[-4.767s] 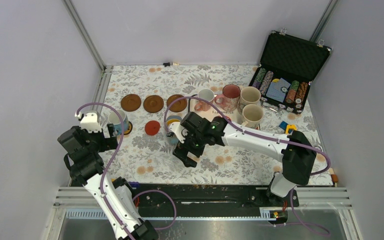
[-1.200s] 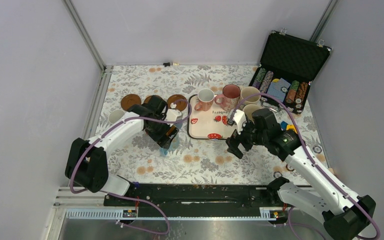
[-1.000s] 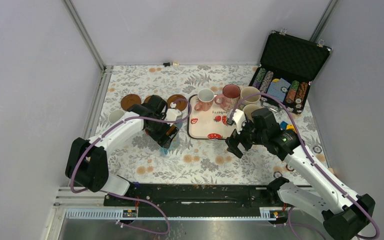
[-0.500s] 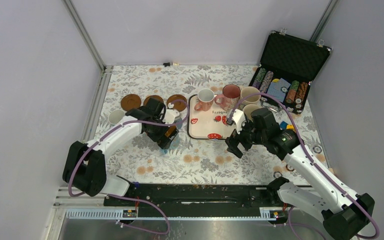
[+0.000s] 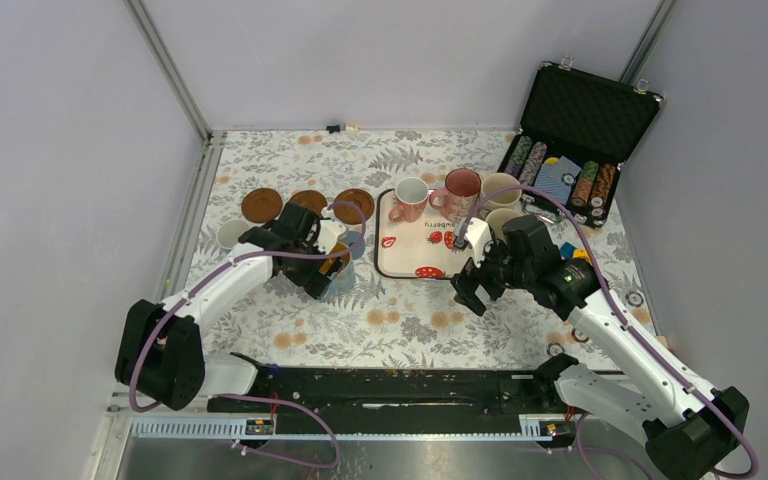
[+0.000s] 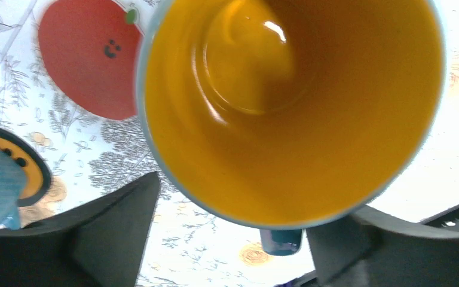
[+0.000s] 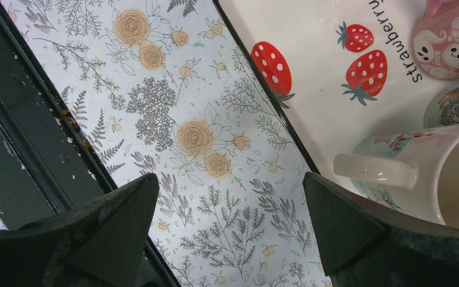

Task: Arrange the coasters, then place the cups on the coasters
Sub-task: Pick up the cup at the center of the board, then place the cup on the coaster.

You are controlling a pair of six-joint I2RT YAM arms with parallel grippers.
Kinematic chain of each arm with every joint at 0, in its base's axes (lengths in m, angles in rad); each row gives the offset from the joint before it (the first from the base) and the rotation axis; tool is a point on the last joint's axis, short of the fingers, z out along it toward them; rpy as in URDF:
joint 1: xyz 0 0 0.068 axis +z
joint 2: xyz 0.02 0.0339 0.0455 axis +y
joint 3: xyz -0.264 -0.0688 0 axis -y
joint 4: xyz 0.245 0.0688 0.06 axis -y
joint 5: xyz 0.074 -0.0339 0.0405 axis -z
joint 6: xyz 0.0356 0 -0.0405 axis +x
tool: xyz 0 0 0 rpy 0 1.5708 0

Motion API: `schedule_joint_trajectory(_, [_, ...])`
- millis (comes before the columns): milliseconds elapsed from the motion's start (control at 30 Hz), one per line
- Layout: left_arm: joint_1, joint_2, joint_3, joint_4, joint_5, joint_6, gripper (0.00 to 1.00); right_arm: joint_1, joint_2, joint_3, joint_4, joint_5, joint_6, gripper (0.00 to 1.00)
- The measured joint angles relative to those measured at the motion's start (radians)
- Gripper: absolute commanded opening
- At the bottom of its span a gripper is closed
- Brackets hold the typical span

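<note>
Coasters (image 5: 261, 205) lie left of the tray (image 5: 405, 255); cups (image 5: 411, 197) stand at its far end.

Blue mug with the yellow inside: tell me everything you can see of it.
The blue mug is upright, mouth toward the left wrist camera: glossy yellow inside, thin pale-blue rim, teal handle on the wrist side. It looks ceramic and empty. The left gripper sets its fingers either side of its handle; contact is unclear. The red coaster lies beside it, not under it.
</note>
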Motion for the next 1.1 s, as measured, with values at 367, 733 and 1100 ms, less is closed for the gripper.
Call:
schedule_joint_trajectory(367, [0.012,0.061,0.022,-0.037,0.128,0.015,0.0,-0.01,-0.008,0.0,0.0,0.0,0.0,1.0])
schedule_joint_trajectory(733, [0.138,-0.082,0.178,-0.208,0.128,0.055,0.0,-0.013,-0.013,0.0,0.0,-0.001,0.0,1.0])
schedule_joint_trajectory(1100, [0.421,-0.095,0.586,-0.217,0.093,0.101,0.0,-0.014,-0.022,0.0,0.0,0.0,0.0,1.0])
